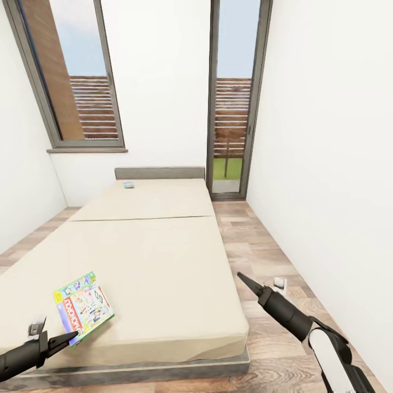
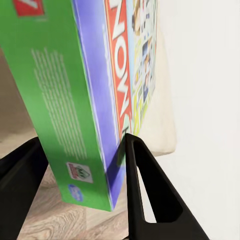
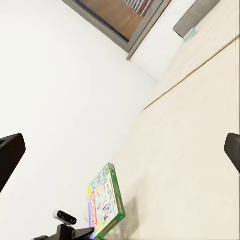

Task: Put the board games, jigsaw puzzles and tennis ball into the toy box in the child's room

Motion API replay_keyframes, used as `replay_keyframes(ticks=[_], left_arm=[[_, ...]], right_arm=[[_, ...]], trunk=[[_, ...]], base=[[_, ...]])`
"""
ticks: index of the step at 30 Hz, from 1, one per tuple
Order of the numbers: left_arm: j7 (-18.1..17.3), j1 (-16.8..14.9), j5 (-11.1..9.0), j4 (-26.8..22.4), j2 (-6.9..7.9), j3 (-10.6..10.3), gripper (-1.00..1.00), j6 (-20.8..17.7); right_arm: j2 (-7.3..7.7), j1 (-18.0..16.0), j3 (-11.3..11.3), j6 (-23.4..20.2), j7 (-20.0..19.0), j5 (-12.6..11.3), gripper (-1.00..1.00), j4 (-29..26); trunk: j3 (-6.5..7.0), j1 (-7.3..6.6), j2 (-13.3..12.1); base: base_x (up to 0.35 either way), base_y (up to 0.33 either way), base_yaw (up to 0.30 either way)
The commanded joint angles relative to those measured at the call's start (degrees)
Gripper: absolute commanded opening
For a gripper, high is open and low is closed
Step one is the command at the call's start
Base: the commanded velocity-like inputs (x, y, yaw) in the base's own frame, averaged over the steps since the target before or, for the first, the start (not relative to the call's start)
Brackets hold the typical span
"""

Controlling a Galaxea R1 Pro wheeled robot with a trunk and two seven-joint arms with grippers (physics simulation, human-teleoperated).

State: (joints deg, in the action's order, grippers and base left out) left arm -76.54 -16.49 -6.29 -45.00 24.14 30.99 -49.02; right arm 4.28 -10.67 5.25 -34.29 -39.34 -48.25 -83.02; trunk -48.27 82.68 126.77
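Head view: left gripper [image 1: 70, 337] clamps the lower corner of the yellow-green-red board game [image 1: 83, 307], tilted above the bed [image 1: 158, 262]; a second small game [image 1: 129, 185] lies near the headboard. Left wrist view: jaws pinch the box edge. Right wrist view: right gripper [image 3: 120, 150] jaws wide apart.

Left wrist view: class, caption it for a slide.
Left gripper clamps the edge of a Monopoly board game above the bed.
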Motion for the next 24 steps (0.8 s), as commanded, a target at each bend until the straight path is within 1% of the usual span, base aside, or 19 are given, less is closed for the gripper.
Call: replay_keyframes(ticks=[1,2,5,8,10,14,17,18,19,21,22,23,24], left_arm=[[-0.13,-0.03,-0.11,-0.03,0.01,0.04,-1.00,-0.53],[-0.14,-0.03,-0.11,-0.08,0.02,0.04,-1.00,-0.61],[-0.24,-0.10,-0.11,-0.14,0.08,0.04,-1.00,-0.78],[-0.77,-0.70,-0.15,-0.17,0.09,0.04,-1.00,-0.92],[-1.43,-1.06,-0.14,-0.20,0.06,0.00,-1.00,-0.94],[-3.80,-1.40,-0.11,-1.08,0.12,-0.07,-1.00,-0.91],[-6.29,-1.47,0.06,-3.73,0.17,-0.38,-1.00,-0.92],[-7.65,-1.46,0.15,-5.58,0.17,-0.64,-1.00,-1.03],[-8.35,-1.46,0.19,-6.57,0.16,-0.77,-1.00,-1.14],[-11.50,-1.41,0.26,-10.70,0.18,-1.18,-1.00,-1.98],[-13.16,-1.39,0.32,-12.76,0.22,-1.28,-1.00,-2.51],[-13.46,-1.37,0.35,-14.73,0.25,-1.36,-1.00,-2.96],[-13.46,-1.37,0.36,-15.69,0.26,-1.42,-1.00,-3.13]], right_arm=[[0.01,-0.19,0.04,-0.48,0.59,-0.37,1.00,0.01],[0.01,-0.47,0.02,-0.56,1.80,-0.39,1.00,0.02],[0.02,-0.79,-0.06,-0.89,4.46,-0.37,1.00,-0.12],[0.03,-0.99,-0.15,-1.41,8.49,-0.41,1.00,-0.16],[0.03,-1.26,-0.29,-1.64,10.02,-0.43,1.00,-0.16],[0.03,-1.55,-1.19,-1.35,10.79,-0.08,1.00,-0.85],[0.03,-1.61,-3.16,-0.82,10.90,0.22,1.00,-1.85],[0.03,-1.62,-4.30,-0.39,10.95,0.30,1.00,-2.18],[0.03,-1.62,-4.86,-0.21,10.97,0.33,1.00,-2.30],[0.05,-1.70,-6.59,0.14,11.01,0.39,1.00,-2.56],[0.04,-1.74,-7.09,0.19,11.13,0.41,1.00,-2.66],[0.04,-1.76,-7.43,0.19,11.25,0.42,1.00,-2.75],[0.03,-1.77,-7.55,0.21,11.31,0.42,1.00,-2.79]], trunk=[[-0.06,-0.01,0.02],[-0.06,-0.01,0.02],[0.48,-0.67,-1.18],[1.02,-1.33,-2.38],[1.38,-1.77,-3.18],[2.10,-2.65,-4.79],[2.64,-3.31,-5.99],[2.82,-3.53,-6.39],[3.00,-3.74,-6.79],[3.35,-4.18,-7.60],[3.53,-4.40,-8.00],[3.71,-4.62,-8.40],[3.89,-4.84,-8.80]], base=[[0.000,0.000,0.000],[0.000,0.000,0.000],[0.000,0.000,0.000],[0.000,0.000,0.000],[0.000,0.000,0.000],[0.000,0.000,0.000],[0.000,0.000,0.000],[0.000,0.000,0.000],[0.000,0.000,0.000],[0.000,0.000,0.000],[0.000,0.000,0.000],[0.000,0.000,0.000],[0.000,0.000,0.000]])
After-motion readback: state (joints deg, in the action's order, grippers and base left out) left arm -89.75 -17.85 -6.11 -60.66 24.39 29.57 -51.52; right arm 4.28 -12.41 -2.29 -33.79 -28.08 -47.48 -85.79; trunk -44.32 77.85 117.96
